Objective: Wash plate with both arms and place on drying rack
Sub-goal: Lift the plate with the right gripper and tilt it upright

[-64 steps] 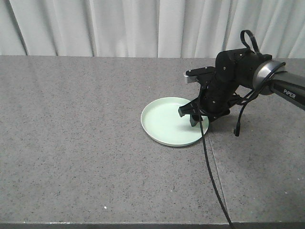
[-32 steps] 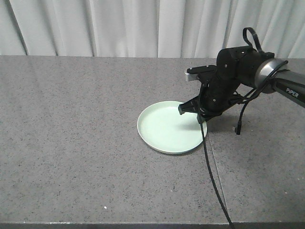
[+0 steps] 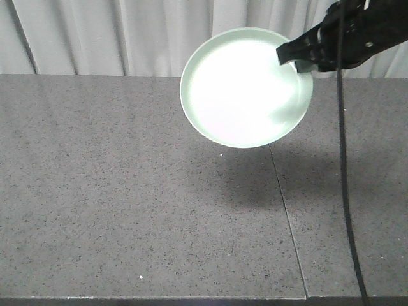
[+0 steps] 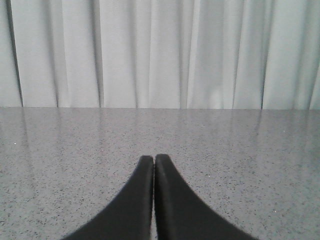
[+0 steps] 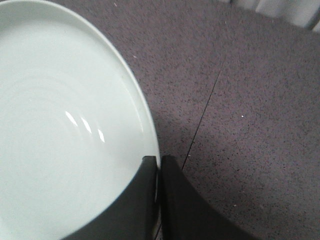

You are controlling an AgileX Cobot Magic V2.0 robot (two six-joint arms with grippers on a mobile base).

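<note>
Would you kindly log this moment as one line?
right gripper: shut on plate rim | plate: aloft, tilted, over counter | left gripper: shut, empty | rack: unseen

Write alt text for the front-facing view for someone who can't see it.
The right tool holds a pale green plate by its rim, raised and tilted toward the camera above a grey speckled countertop. A black cable hangs at right; white curtains hang behind.

- The round pale mint-green plate (image 3: 245, 89) is seen as smooth and glossy, with bright highlights, glazed like ceramic.
- The grey speckled countertop (image 3: 115, 191) is seen as stone-like, with a faint sheen.
- The white pleated curtain (image 3: 83, 38), far behind, is seen as soft matt cloth.
- The left gripper (image 4: 154, 158) and right gripper (image 5: 158, 159) are shown with smooth, dull black fingers.
</note>
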